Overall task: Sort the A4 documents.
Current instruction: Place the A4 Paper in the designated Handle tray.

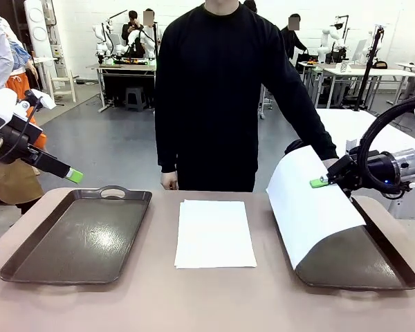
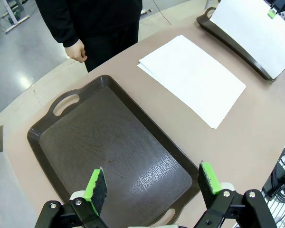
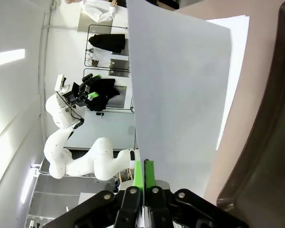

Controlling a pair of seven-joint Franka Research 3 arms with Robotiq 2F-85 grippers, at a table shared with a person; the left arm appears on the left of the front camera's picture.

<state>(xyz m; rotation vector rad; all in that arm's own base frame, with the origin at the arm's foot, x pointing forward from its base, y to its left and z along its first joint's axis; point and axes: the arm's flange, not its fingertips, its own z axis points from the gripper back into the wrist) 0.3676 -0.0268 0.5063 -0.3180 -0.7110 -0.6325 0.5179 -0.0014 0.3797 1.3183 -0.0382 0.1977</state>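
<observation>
Front / risk: held sheet [image 1: 315, 207] bows over right tray [image 1: 363, 259], pinched at its top edge only. Lower edge looks to rest on the tray's near-left part. If let go w/ that curl in it, it could spring & end up across the rim or on the table [image 1: 214, 304].
Front / risk 2: person's arm runs behind the sheet, hand hidden. A swing that way could knock it.
Front / R gripper [image 1: 320, 182]: jaws fully together, nipping the held sheet.
Front / L gripper [image 1: 74, 176]: up in the air, left of left tray [image 1: 76, 235], touching nothing.
Front / stack [image 1: 214, 233]: remaining A4 sheets flat on the table btwn the trays.
L wrist / L gripper [image 2: 154, 183]: jaws spread wide, pads [image 2: 96, 187] well apart, nothing btwn them. Hangs above left tray [image 2: 109, 142], which has no paper in it.
L wrist / risk: stack [image 2: 192, 76] is slightly fanned, so a pinch there may lift two sheets.
R wrist / R gripper [image 3: 144, 171]: green pads pressed flat on the held sheet's [image 3: 180, 95] edge. Thin bite near one edge, so slip is possible.
R wrist / right tray [image 3: 261, 156]: just beside the sheet.
</observation>
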